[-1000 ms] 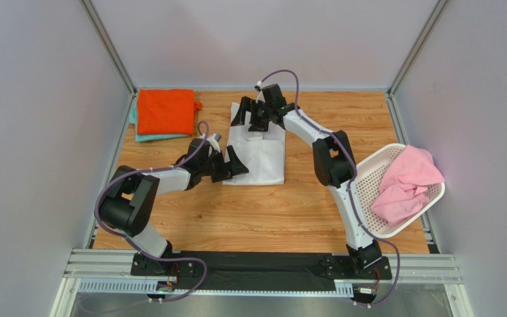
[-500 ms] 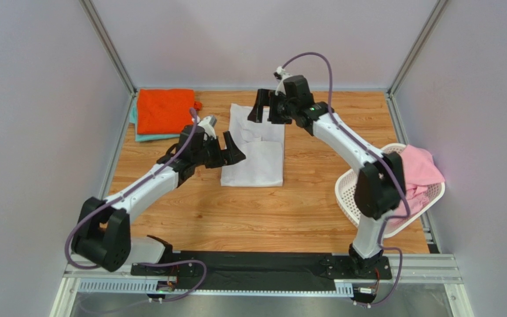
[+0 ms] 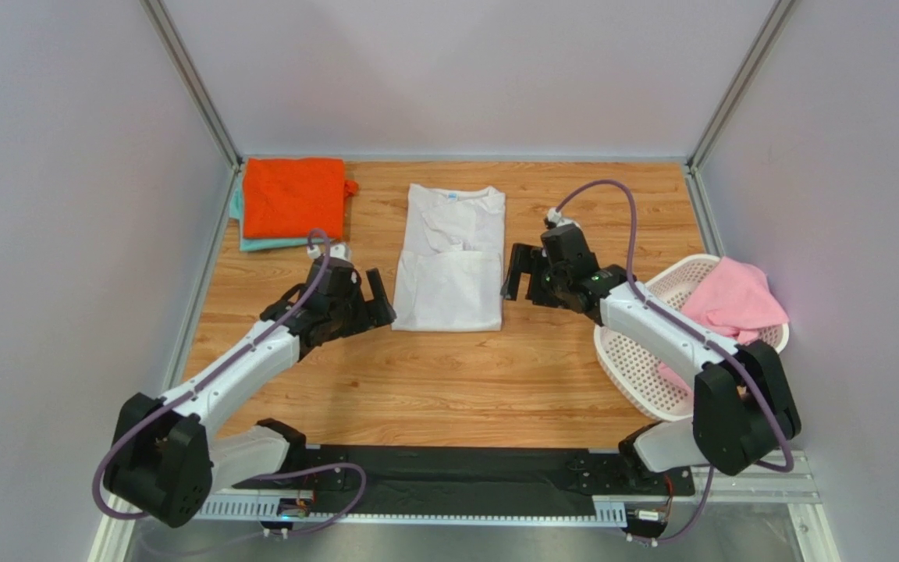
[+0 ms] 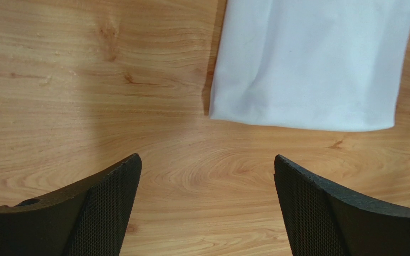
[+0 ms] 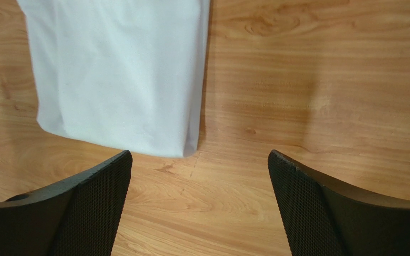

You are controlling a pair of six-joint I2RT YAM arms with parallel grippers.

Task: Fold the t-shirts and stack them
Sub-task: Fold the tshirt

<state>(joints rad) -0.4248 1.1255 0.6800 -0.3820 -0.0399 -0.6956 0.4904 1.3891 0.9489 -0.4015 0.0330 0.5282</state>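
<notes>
A white t-shirt (image 3: 452, 255) lies flat in a long folded strip at mid-table, its blue neck label toward the back wall. My left gripper (image 3: 368, 299) hangs open just left of its lower left corner; the left wrist view shows that hem (image 4: 303, 80) beyond empty jaws. My right gripper (image 3: 521, 273) is open just right of the shirt's lower right edge (image 5: 121, 74), nothing between its fingers. An orange t-shirt (image 3: 292, 196) sits folded on a teal t-shirt (image 3: 257, 244) at back left. A pink t-shirt (image 3: 733, 302) lies bunched in the basket.
The white perforated laundry basket (image 3: 636, 351) stands tilted at the right edge, close behind my right forearm. Grey walls enclose the wooden table (image 3: 466, 375) on three sides. A black rail (image 3: 454, 474) holding the arm bases runs along the near edge.
Both arms moved apart from over the white t-shirt. The right gripper moved from the collar end to the lower right edge; the shirt lies fully uncovered.
</notes>
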